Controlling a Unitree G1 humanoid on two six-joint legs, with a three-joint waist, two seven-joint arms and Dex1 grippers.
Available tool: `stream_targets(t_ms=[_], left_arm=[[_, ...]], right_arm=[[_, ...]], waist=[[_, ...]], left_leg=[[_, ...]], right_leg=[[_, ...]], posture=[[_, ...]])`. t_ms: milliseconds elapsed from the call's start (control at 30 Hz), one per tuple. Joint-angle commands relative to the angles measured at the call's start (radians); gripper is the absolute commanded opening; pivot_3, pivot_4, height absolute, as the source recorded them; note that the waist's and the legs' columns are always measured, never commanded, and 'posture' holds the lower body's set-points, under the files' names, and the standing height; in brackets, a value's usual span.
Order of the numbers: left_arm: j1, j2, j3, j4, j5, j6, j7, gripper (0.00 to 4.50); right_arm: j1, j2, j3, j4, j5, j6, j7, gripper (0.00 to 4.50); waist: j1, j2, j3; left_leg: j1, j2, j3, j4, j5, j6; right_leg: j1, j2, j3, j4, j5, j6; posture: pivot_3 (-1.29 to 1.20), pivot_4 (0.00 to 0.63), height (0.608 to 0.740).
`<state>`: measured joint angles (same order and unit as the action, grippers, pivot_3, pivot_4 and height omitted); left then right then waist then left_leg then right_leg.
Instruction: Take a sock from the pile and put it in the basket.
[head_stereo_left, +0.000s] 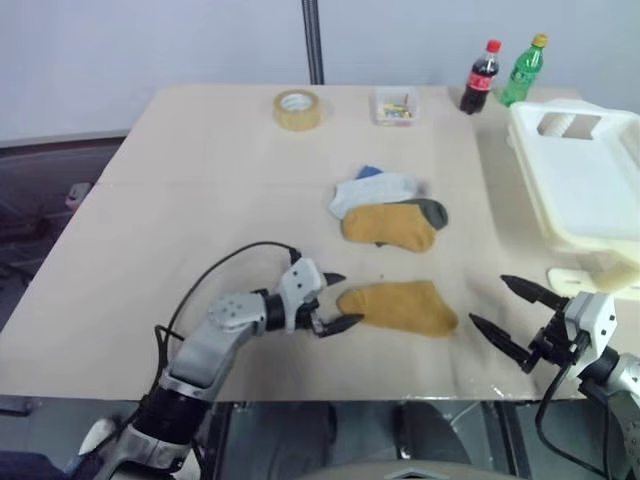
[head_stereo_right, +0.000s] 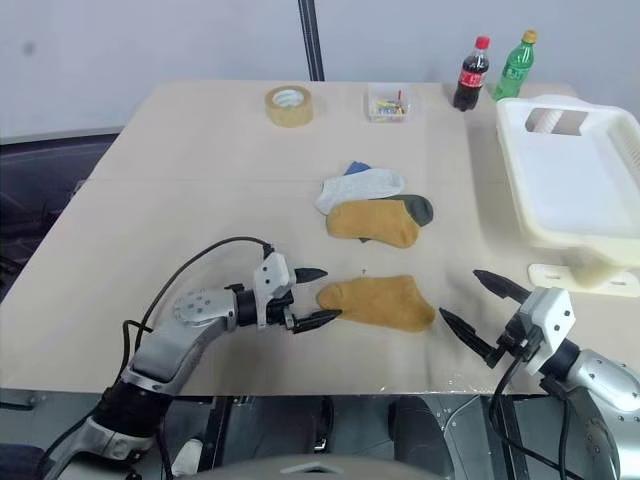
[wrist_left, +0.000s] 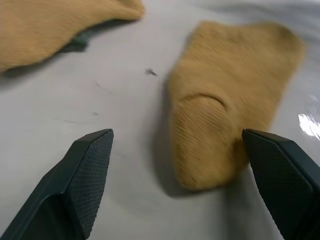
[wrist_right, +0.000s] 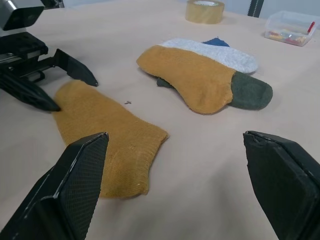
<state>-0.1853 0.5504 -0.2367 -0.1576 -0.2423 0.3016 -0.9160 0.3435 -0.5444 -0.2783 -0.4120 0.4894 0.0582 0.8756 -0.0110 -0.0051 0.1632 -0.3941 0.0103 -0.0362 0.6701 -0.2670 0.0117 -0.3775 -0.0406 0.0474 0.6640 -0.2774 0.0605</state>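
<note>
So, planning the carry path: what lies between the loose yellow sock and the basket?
Bare tabletop, seen in both eye views. The loose sock lies apart from the basket; the right gripper hovers nearer.

Left gripper (head_stereo_left: 333, 301), jaws wide apart, sits at the toe end of a lone mustard sock (head_stereo_left: 400, 306) lying flat on the table (head_stereo_left: 180, 220); lower fingertip at the sock's edge, contact unclear. Pile (head_stereo_left: 390, 210) further back: mustard sock over dark grey-green, pale grey-white and blue behind. Right gripper (head_stereo_left: 508, 312) spread wide, apart from the sock, near the table's front edge. Basket (head_stereo_left: 580, 190) at the right edge. Tape roll (head_stereo_left: 298, 109), small clear box (head_stereo_left: 396, 106), cola bottle (head_stereo_left: 481, 77), green bottle (head_stereo_left: 523, 70) along the far side.
</note>
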Motion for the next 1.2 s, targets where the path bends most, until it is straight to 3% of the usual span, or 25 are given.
stream_targets(t_ms=[33,333,600,833,1200], left_arm=[[0.021,0.022,-0.021,-0.030,-0.004,0.012,-0.041,4.41],[0.045,-0.069,0.134,-0.157,-0.259,0.080,-0.035,4.41],[0.031,-0.034,-0.026,-0.155,-0.152,0.048,-0.097,4.41],[-0.018,-0.026,-0.074,-0.066,-0.077,0.047,-0.104,4.41],[-0.009,0.022,-0.126,-0.176,-0.198,0.257,-0.220,4.41]], right_arm=[[-0.008,0.004,0.003,-0.003,0.001,-0.024,0.000,4.50],[-0.022,-0.002,0.004,0.017,0.000,-0.030,0.014,4.50],[-0.023,0.004,0.019,0.020,-0.003,-0.041,0.012,4.50],[-0.004,0.000,0.009,0.009,0.005,-0.041,0.009,4.50],[0.016,0.006,0.013,0.000,-0.002,-0.049,-0.003,4.50]], waist=[[0.000,0.000,0.000],[0.001,0.000,0.000],[0.000,0.000,0.000],[0.000,0.000,0.000],[-0.001,0.000,0.000]], left_leg=[[0.000,0.000,0.000,0.000,0.000,0.000],[-0.001,0.000,-0.001,0.000,0.000,0.000],[0.000,-0.001,0.000,0.000,0.000,0.000],[0.000,-0.001,0.000,0.000,0.000,0.000],[0.000,0.000,0.000,0.000,0.000,0.000]], right_leg=[[0.000,0.000,0.000,0.000,0.000,0.000],[0.000,-0.001,-0.001,0.000,0.000,0.000],[0.000,0.000,0.000,0.000,0.000,0.000],[0.000,0.000,0.000,0.000,0.000,0.000],[0.000,0.001,0.000,0.000,0.000,0.000]], posture=[[0.00,0.150,0.740],[0.00,0.150,0.740],[0.00,0.150,0.740],[0.00,0.150,0.740],[0.00,0.150,0.740]])
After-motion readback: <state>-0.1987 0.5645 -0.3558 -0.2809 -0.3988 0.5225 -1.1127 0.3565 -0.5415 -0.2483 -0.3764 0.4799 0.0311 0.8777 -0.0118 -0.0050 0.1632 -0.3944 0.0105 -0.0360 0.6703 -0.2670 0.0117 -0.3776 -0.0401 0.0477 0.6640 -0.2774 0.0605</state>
